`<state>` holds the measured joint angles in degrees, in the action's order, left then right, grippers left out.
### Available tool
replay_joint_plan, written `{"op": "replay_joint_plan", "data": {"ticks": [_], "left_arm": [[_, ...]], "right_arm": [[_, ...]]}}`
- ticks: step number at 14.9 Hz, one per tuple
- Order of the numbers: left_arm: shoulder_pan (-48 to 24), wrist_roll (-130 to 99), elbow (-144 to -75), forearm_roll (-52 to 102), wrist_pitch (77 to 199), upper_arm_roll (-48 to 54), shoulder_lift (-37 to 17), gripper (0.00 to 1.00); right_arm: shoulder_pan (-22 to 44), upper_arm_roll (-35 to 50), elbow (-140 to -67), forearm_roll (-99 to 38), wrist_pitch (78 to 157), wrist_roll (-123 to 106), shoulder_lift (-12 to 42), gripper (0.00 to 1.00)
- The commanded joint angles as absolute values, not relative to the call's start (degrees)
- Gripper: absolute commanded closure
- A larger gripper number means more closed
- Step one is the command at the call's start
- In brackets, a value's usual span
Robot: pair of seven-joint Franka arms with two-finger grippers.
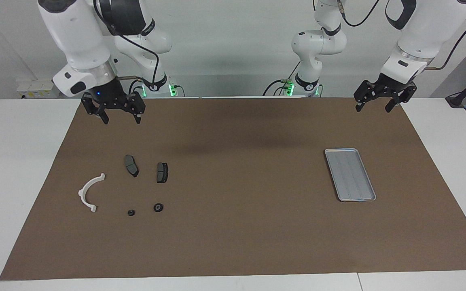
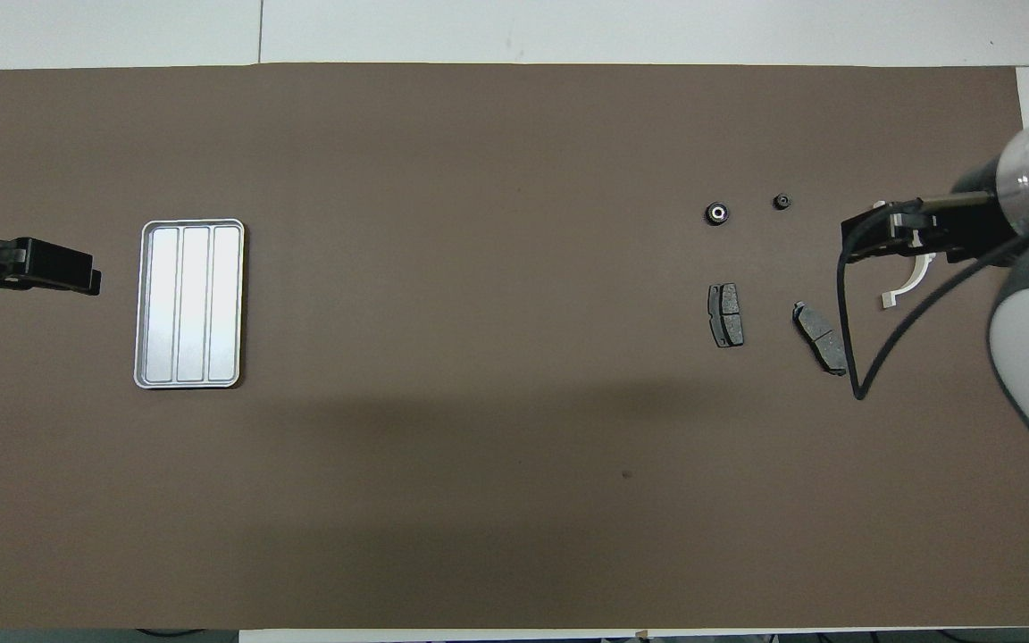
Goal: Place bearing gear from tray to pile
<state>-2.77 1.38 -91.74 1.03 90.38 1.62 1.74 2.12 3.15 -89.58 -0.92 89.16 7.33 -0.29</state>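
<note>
The silver ridged tray (image 1: pixel 350 174) lies empty toward the left arm's end of the table; it also shows in the overhead view (image 2: pixel 189 304). The pile lies toward the right arm's end: a white semicircular bracket (image 1: pixel 88 194), two dark brake pads (image 1: pixel 131 165) (image 1: pixel 162 172), a small black bearing gear with a light centre (image 1: pixel 158 207) (image 2: pixel 716 213) and a smaller black round part (image 1: pixel 131 212). My right gripper (image 1: pixel 121 117) hangs open and empty, high over the mat's edge near its base. My left gripper (image 1: pixel 373 107) waits open and empty, raised near its base.
A brown mat (image 1: pixel 237 226) covers most of the white table. In the overhead view the right gripper (image 2: pixel 872 239) covers part of the white bracket (image 2: pixel 912 279). The left gripper (image 2: pixel 77 277) shows beside the tray.
</note>
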Motion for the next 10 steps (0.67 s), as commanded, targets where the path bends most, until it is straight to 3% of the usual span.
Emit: {"op": "replay_joint_plan", "data": {"ticks": [1, 10], "left_arm": [[-3.3, 2.1, -91.8, 1.7, 90.9, 1.1, 2.2, 0.0], [-3.4, 2.1, -91.8, 1.7, 91.0, 1.1, 2.2, 0.0]], "right_arm": [[0.4, 3.6, -92.1, -2.7, 84.6, 6.9, -4.7, 0.0], [-0.4, 3.5, -94.0, -2.6, 85.9, 7.2, -4.2, 0.0]]}}
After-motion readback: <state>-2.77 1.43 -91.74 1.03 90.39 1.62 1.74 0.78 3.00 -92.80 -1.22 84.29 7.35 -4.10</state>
